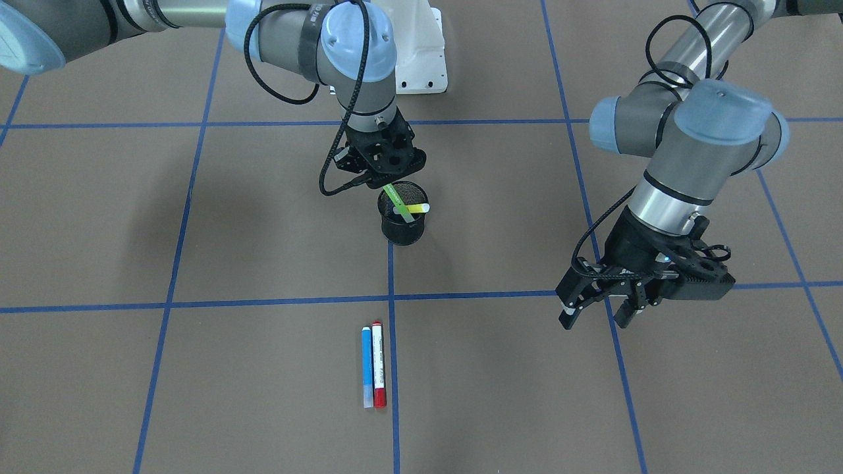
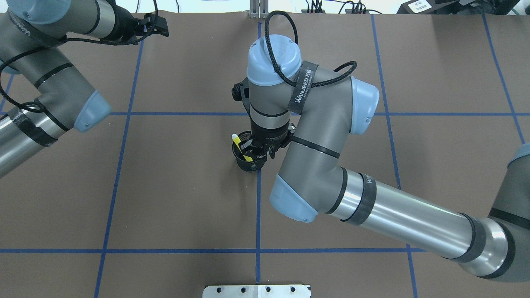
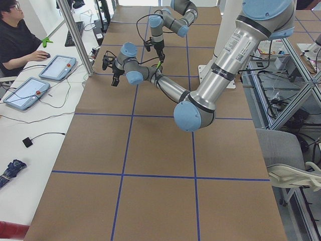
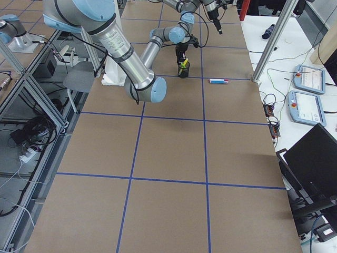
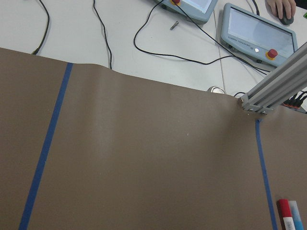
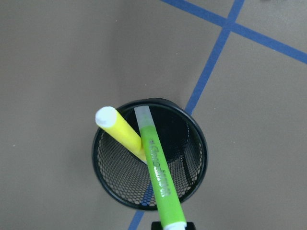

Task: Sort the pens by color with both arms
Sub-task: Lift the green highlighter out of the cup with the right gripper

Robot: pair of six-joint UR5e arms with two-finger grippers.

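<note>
**Two pens in the cup, two flat on the paper**

Brown paper over the whole table [image 1: 132, 217], ruled into large squares by blue tape [image 1: 197, 305]. At the robot's end, a white pedestal base [image 1: 425, 59].

Near the centre, on a tape line, a black mesh cup [image 1: 403, 230] standing upright. Inside it, a yellow pen [image 6: 122, 134] leaning against the rim, pale cap up. Directly above, the right gripper [image 1: 388, 183], pinching the upper end of a green pen [image 6: 157, 172]. Green pen tilted, lower end down inside the cup, crossing the yellow one.

Toward the operators' side, well apart from the cup, a blue pen [image 1: 367, 365] and a white-barrelled red-capped pen [image 1: 378, 362]. Both flat, side by side and touching, parallel to a tape line just beside them.

Over the robot's left part of the table, the left gripper [image 1: 597, 317], fingers spread wide, hanging above the paper.

Beyond the table's operator edge, a white desk [image 3: 25, 130] with two pendants [image 5: 254, 33] bearing red buttons and loose black cables [image 5: 158, 33]. Also an aluminium post [image 3: 77, 37] and a person [image 3: 17, 42] seated, one hand on a mouse. On the robot's side, a grey chair [image 3: 286, 155].
</note>
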